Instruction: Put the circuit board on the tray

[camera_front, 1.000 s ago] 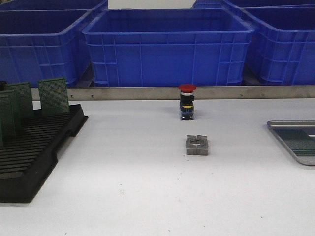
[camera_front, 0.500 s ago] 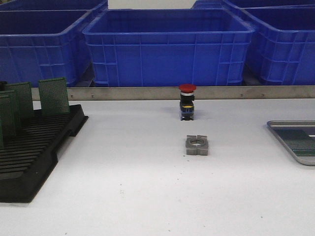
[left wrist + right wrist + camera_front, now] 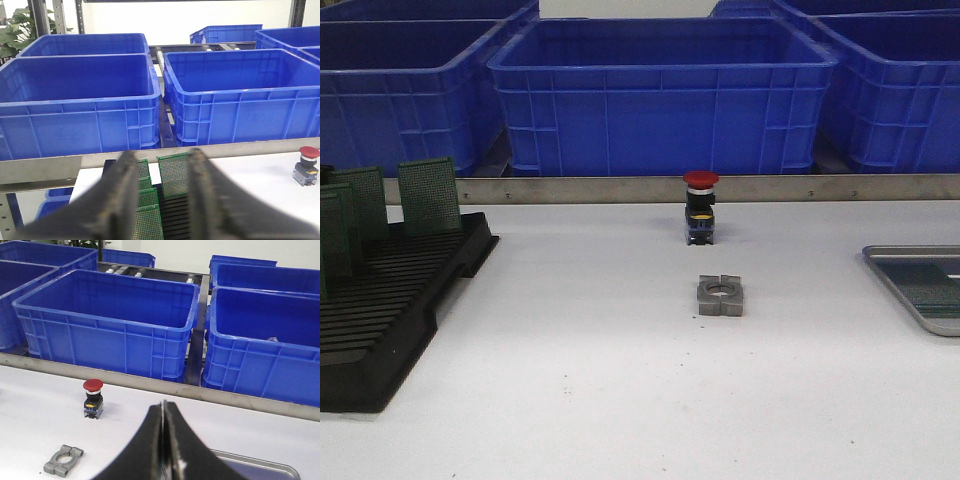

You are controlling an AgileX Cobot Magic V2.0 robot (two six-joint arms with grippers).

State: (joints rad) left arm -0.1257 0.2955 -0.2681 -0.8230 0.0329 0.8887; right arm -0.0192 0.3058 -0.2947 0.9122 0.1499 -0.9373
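Observation:
The silver-grey tray (image 3: 910,251) lies at the table's right edge, cut off by the frame; a greenish dotted patch shows on its floor. Its rim also shows in the right wrist view (image 3: 250,459). My right gripper (image 3: 163,411) is shut on nothing, well above the table, with the tray in view beyond its fingers. My left gripper (image 3: 162,156) is open above the black slotted rack (image 3: 176,216), with upright green circuit boards (image 3: 173,175) between and beyond its fingers. Neither gripper shows in the front view.
The black rack (image 3: 380,320) with several upright boards (image 3: 428,195) stands at the left. A red push-button (image 3: 700,208) and a grey metal clamp (image 3: 721,295) sit mid-table. Big blue bins (image 3: 660,95) line the back behind a metal rail.

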